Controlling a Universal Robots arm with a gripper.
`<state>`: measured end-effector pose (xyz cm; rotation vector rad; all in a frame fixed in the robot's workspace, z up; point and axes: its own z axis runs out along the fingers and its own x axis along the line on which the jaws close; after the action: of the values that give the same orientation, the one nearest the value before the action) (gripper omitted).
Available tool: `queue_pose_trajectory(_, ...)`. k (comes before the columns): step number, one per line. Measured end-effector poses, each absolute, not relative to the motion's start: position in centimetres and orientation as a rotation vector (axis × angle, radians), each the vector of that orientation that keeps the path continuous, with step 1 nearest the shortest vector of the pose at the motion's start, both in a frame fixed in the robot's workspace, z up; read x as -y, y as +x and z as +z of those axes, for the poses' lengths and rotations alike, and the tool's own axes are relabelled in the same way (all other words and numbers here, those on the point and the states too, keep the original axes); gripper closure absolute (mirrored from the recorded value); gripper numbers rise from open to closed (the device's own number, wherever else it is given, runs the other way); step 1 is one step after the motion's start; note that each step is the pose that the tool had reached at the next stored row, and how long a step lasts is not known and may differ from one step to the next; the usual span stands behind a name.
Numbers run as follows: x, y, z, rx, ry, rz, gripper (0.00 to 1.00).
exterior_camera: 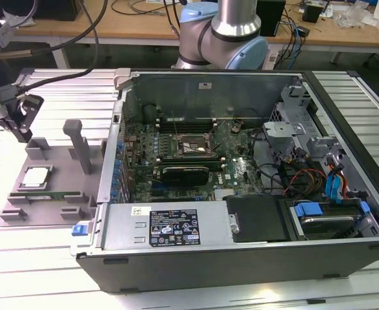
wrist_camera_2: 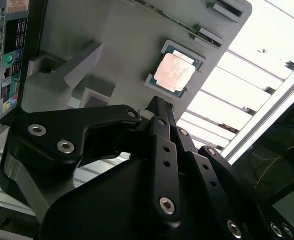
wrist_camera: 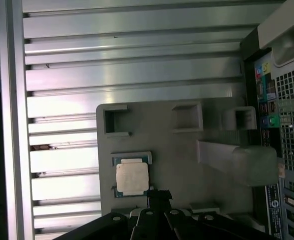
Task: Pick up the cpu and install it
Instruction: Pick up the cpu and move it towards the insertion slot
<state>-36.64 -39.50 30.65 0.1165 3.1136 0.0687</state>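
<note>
Currently one cpu (wrist_camera: 132,178) flat in grey tray (wrist_camera: 187,165) pocket; one gripper (wrist_camera: 159,193) pressed together, empty, near cpu.

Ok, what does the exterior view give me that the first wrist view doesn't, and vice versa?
Exterior view: inside the case, the black-framed motherboard socket, plus the arm's base. First wrist view: the case's rear panel of ports and vent grille. Shared: the cpu lying in its recess on the grey fixture, with the gripper close beside it, not holding it.
</note>
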Motion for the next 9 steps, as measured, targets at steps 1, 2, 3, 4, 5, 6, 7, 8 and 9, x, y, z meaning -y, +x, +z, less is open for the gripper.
queue_pose_trajectory(1,39.5,-36.8,30.4,-3.113,0.117,0.069,0.89)
queue_pose_trajectory(2,39.5,-37.0,30.2,-3.113,0.116,0.069,0.89)
queue_pose_trajectory(3,39.5,-37.1,29.9,-3.113,0.117,0.069,0.89)
queue_pose_trajectory(4,39.5,-37.2,29.7,-3.113,0.116,0.069,0.89)
queue_pose_trajectory(5,39.5,-37.3,29.4,-3.113,0.117,0.069,0.89)
queue_pose_trajectory(6,39.6,-37.4,29.3,-3.113,0.116,0.069,0.89)
queue_pose_trajectory(7,39.7,-37.6,29.1,-3.113,0.117,0.069,0.89)
queue_pose_trajectory(8,39.8,-37.6,29.0,-3.113,0.117,0.069,0.89)
queue_pose_trajectory(9,39.8,-37.7,28.8,-3.113,0.117,0.069,0.89)
